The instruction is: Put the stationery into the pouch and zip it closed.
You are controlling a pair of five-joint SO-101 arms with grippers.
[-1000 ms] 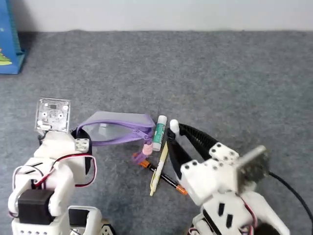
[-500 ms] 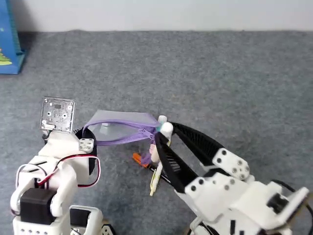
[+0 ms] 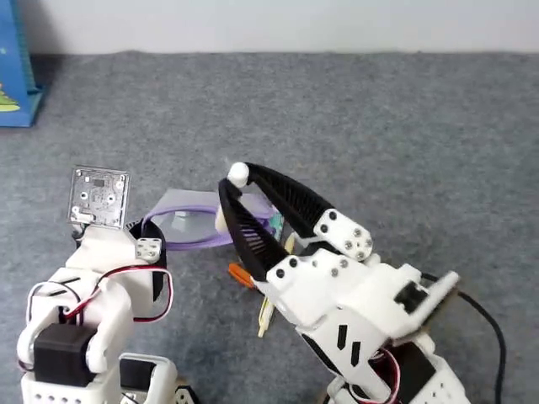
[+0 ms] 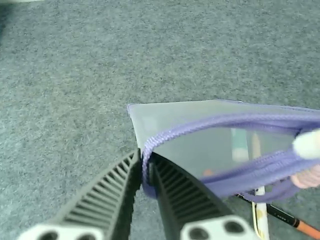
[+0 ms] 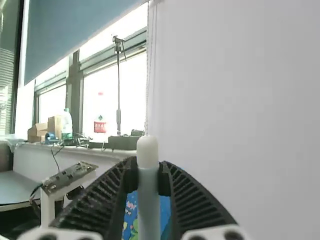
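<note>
The purple pouch (image 3: 187,217) lies on the grey mat (image 3: 404,135) with its zipper edges apart and its mouth open. The left gripper (image 4: 142,162) is pinched tight on the pouch's end, at the zipper seam. Just beside the other end lie a black pencil with an orange tip (image 4: 284,218) and a pale cream stick (image 3: 266,316). The right gripper (image 5: 147,170) is clamped on a white round-tipped stick (image 5: 148,200), raised off the mat and angled upward; in the high view its tip overlaps the pouch's right part.
</note>
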